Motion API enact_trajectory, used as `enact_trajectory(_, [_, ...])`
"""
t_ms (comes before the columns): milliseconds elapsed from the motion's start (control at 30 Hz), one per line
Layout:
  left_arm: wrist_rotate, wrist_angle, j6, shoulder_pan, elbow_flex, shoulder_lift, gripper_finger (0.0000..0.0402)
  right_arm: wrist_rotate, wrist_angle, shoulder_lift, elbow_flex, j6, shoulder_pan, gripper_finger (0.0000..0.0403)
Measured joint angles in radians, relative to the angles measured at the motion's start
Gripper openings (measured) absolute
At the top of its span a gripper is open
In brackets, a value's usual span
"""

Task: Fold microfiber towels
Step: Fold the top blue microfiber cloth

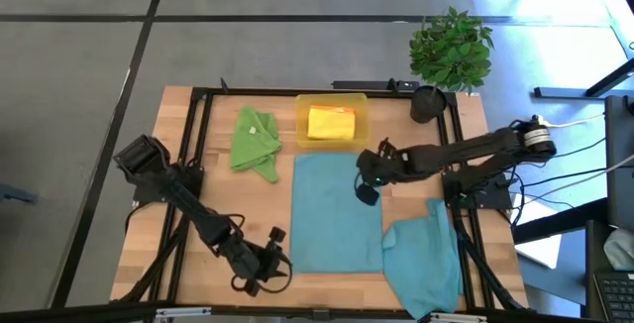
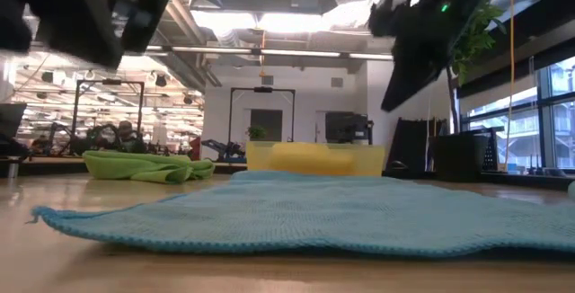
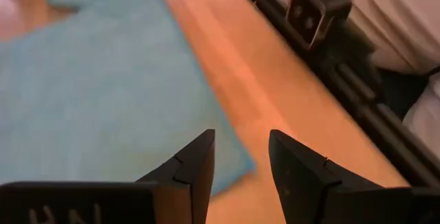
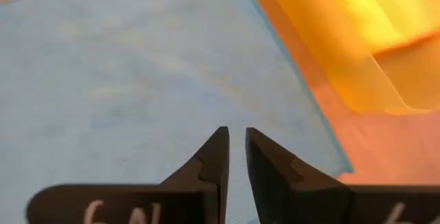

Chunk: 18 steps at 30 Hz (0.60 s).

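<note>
Wooden table (image 1: 158, 204) in open workshop

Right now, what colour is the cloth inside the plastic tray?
Yellow: the folded yellow microfiber towel in the translucent yellow tray, clearest in the high view.

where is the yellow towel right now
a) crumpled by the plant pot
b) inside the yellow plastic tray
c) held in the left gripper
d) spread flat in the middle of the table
b: in the high view the yellow towel lies folded inside the translucent yellow tray at the far edge of the table, while the towel spread flat mid-table is a teal one.
</note>
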Motion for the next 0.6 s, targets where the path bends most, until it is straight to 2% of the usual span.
enact_trajectory(100, [0.0,-0.045,0.051,0.0,0.061,0.013,0.013,0.0,0.005,-0.039,0.001,0.003,0.061,0.0053])
enact_trajectory(200, [-0.001,-0.156,0.078,0.0,0.119,0.016,0.013,0.0,0.016,-0.056,0.001,0.01,0.119,0.0053])
enact_trajectory(300, [-0.002,-0.23,0.069,0.001,0.165,0.016,0.0138,0.007,0.025,-0.056,0.001,0.03,0.171,0.0053])
enact_trajectory(400, [0.027,-0.283,0.004,0.019,0.188,0.025,0.0159,0.013,0.032,-0.049,0.002,0.03,0.208,0.0053])
enact_trajectory(600, [0.054,-0.336,0.023,0.03,0.238,0.093,0.0208,0.056,0.031,-0.049,0.003,0.03,0.248,0.0053])
